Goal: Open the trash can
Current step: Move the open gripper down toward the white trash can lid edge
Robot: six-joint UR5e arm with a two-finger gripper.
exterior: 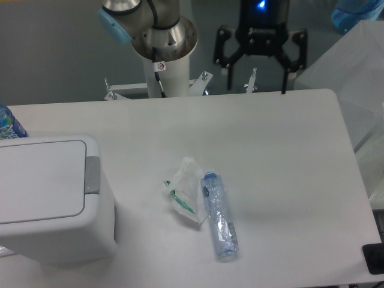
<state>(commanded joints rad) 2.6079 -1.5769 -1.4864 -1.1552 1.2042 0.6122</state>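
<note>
The white boxy trash can (51,198) stands at the left edge of the table. Its flat inset lid panel (36,180) lies shut. The small grey push tab (92,174) sits on the lid's right edge. My black gripper (257,67) hangs above the table's far edge, right of centre, well away from the trash can. Its two fingers (228,60) are spread wide apart with nothing between them.
A crushed clear plastic bottle (219,215) lies near the middle of the table (288,156), with a crumpled clear wrapper (185,191) to its left. A blue-labelled bottle (7,126) stands behind the trash can. The arm's base column (165,54) is at the back.
</note>
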